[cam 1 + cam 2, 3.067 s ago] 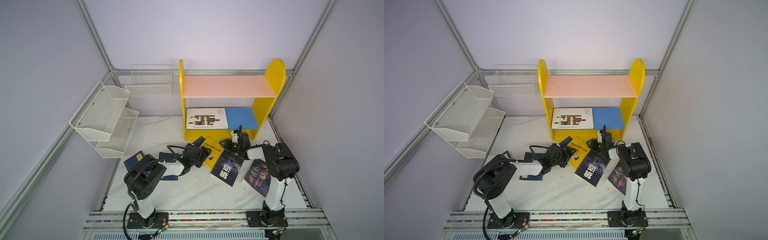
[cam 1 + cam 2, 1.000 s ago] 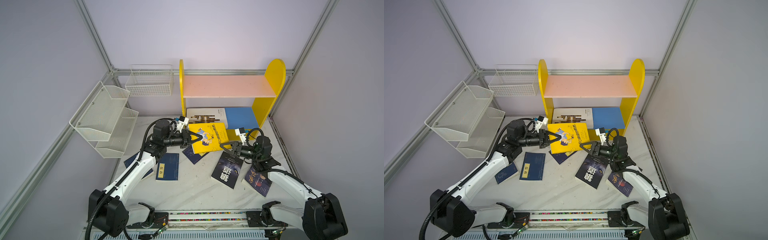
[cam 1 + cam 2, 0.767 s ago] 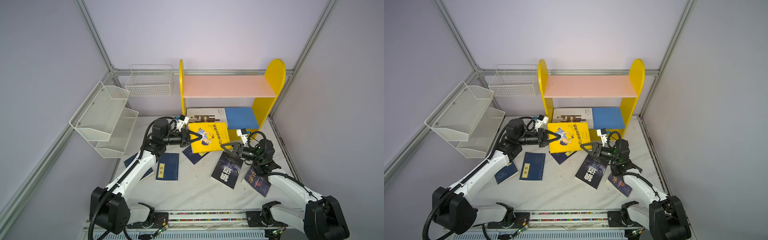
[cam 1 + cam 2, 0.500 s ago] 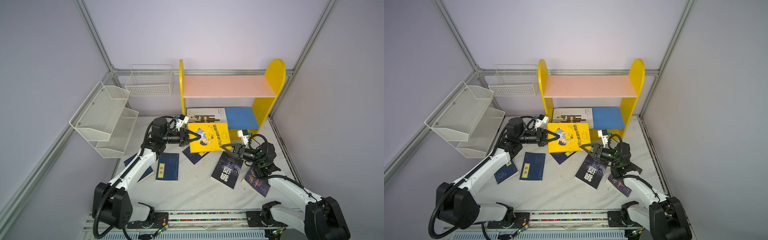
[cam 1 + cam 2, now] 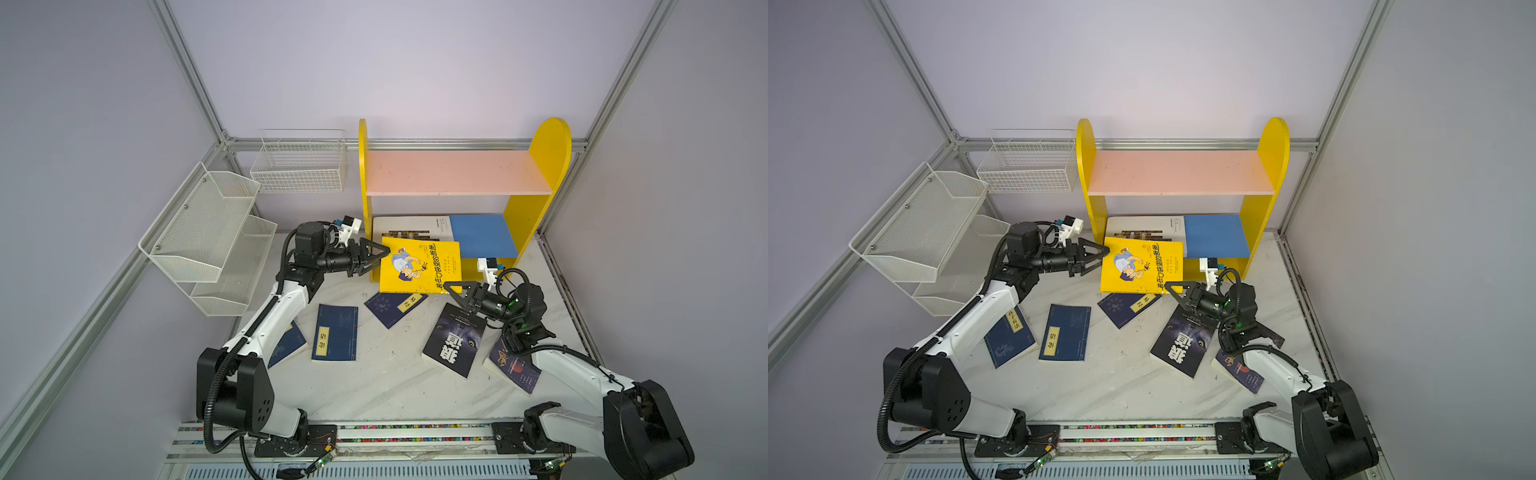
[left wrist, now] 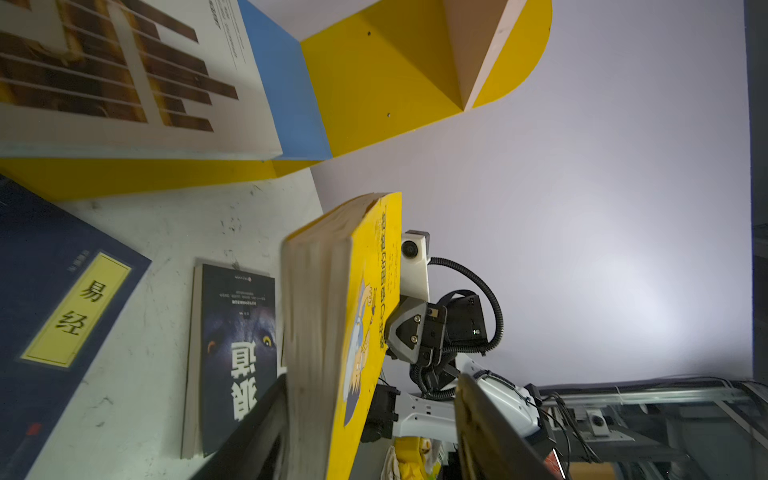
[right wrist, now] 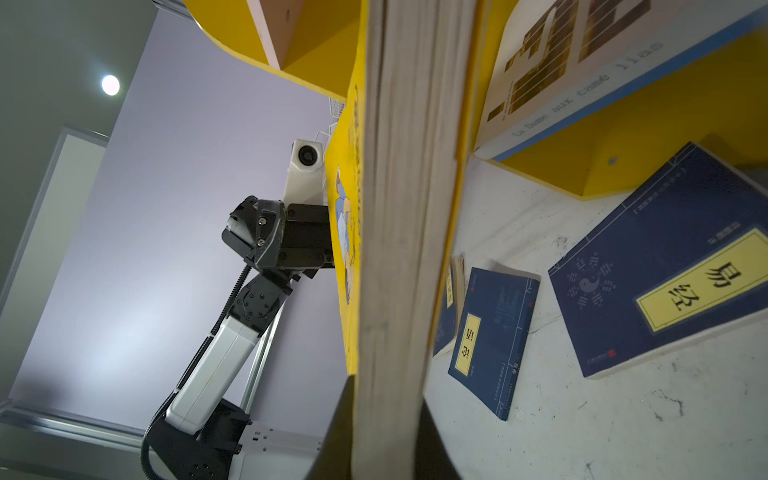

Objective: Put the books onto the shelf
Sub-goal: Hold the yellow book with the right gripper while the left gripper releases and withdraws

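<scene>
In both top views the yellow book (image 5: 419,266) is held tilted above the table (image 5: 374,382), just in front of the shelf (image 5: 544,166). The left gripper (image 5: 380,258) stands spread at the book's side edge. The right gripper (image 5: 451,291) pinches its near corner.

From the left wrist, the left gripper's (image 6: 372,378) fingers stand well apart, one against the pages.

From the right wrist, the right gripper (image 7: 386,395) is clamped on the book's page edge.

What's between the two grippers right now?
Only the yellow book: the right gripper is shut on its near corner, the left gripper open around its side edge. Both top views show it.
</scene>
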Tool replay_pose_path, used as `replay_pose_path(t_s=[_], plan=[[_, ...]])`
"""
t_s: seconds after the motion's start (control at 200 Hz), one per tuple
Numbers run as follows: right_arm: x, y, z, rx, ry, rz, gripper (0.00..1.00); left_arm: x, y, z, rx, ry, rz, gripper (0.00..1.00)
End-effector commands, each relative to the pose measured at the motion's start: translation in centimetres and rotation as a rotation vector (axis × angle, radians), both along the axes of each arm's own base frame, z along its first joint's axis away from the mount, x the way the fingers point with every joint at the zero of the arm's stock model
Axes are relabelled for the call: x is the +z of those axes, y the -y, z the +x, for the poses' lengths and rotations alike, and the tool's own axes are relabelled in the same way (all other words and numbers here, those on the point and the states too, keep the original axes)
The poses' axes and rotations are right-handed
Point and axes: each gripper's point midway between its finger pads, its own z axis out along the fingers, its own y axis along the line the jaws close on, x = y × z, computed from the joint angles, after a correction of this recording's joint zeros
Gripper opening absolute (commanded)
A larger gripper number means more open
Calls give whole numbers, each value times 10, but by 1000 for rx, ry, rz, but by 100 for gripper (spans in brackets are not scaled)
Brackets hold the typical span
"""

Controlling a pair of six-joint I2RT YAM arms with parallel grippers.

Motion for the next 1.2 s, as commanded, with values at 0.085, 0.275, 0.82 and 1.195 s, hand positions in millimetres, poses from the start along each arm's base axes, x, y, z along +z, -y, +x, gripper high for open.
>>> replay_pose_path(t_s=[0.085, 0.275, 0.82, 1.195], plan=[[42, 6, 43, -95, 95, 28, 6, 60, -36, -6, 205, 164, 88, 78], [55, 5, 91, -133, 109, -26, 4, 39, -70, -12, 369, 115, 168, 83], [29, -40, 177, 51, 159, -205, 5, 25, -93, -17, 517, 88, 152, 85], [2, -60, 187, 119, 124, -205, 5, 15, -97, -11, 551, 56, 149, 84]])
